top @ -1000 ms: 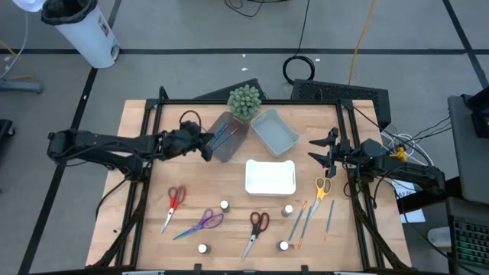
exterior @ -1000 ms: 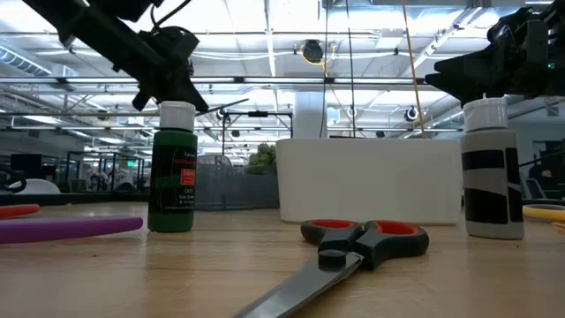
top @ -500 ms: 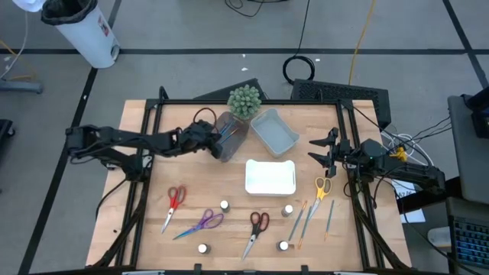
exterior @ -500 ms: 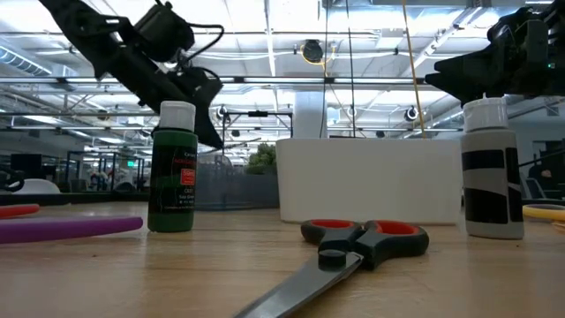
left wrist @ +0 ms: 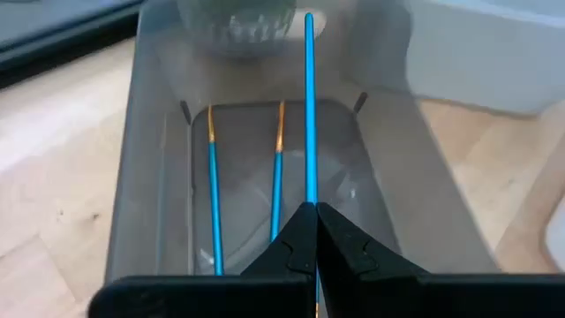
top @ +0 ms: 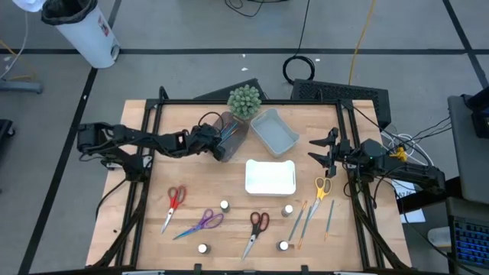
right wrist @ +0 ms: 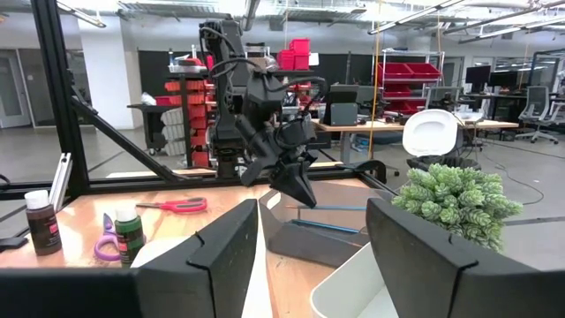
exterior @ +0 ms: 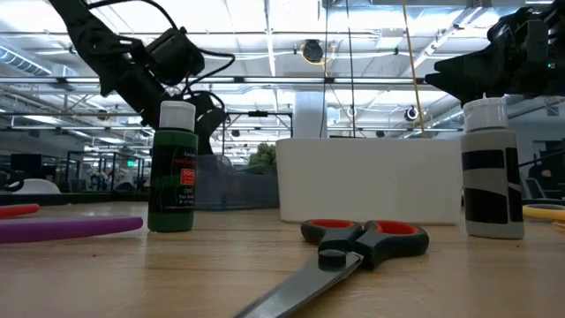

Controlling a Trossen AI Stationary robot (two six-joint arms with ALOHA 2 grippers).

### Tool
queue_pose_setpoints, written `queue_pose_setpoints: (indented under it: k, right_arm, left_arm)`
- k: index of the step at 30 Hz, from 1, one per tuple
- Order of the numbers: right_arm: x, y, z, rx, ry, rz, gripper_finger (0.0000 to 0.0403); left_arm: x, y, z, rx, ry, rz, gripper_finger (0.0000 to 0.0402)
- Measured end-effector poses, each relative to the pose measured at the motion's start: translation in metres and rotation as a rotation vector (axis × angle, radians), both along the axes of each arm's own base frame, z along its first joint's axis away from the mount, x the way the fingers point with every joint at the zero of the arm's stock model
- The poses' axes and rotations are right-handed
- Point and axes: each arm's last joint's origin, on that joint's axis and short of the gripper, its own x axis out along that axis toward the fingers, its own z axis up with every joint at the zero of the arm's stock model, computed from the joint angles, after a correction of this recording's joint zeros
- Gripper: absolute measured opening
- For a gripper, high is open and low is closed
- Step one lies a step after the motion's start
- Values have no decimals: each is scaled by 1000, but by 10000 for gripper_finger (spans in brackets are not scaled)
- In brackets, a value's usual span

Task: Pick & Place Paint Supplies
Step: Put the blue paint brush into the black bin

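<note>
My left gripper [top: 220,140] is over the near end of the brown tray [top: 231,131], shut on a blue brush [left wrist: 309,106]. Two more blue brushes [left wrist: 214,185] lie flat on the tray's floor. My right gripper [top: 317,150] waits open at the table's right side, just beyond the yellow scissors [top: 322,188]. Flat on the table lie red scissors [top: 175,200], purple scissors [top: 202,223], red-and-black scissors [top: 256,228] and several brushes [top: 306,220]. White-capped bottles [top: 225,205], [top: 288,209] stand upright. My left gripper pinches the blue brush's handle [left wrist: 310,196] between its two fingertips [left wrist: 296,238], near one end of the brush. The fingers slant down from the table's left and lie along the brush. The long free part reaches over the tray toward its far wall [left wrist: 309,26]; whether it rests there I cannot tell.
A pale blue-grey tray [top: 275,131] lies right of the brown one, a white tray [top: 270,177] at the table's middle. The green spiky plant [top: 244,101] stands just beyond the brown tray. Two more bottles [top: 202,248], [top: 283,245] stand near the near edge.
My left gripper has moved toward the table's right, from beside the brown tray to over it, and has come down toward the tray, with the arm stretching out.
</note>
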Motion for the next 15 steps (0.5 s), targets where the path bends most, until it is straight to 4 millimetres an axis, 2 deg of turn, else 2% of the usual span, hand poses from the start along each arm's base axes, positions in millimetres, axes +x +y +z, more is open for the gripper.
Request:
queue_pose_setpoints:
  k: [8, 15]
  right_arm:
    - [0, 0, 0, 0, 0, 0, 205]
    - [0, 0, 0, 0, 0, 0, 204]
  left_arm:
    - [2, -1, -10, -28, 32, -26, 21]
    - [2, 0, -9, -18, 33, -25, 70]
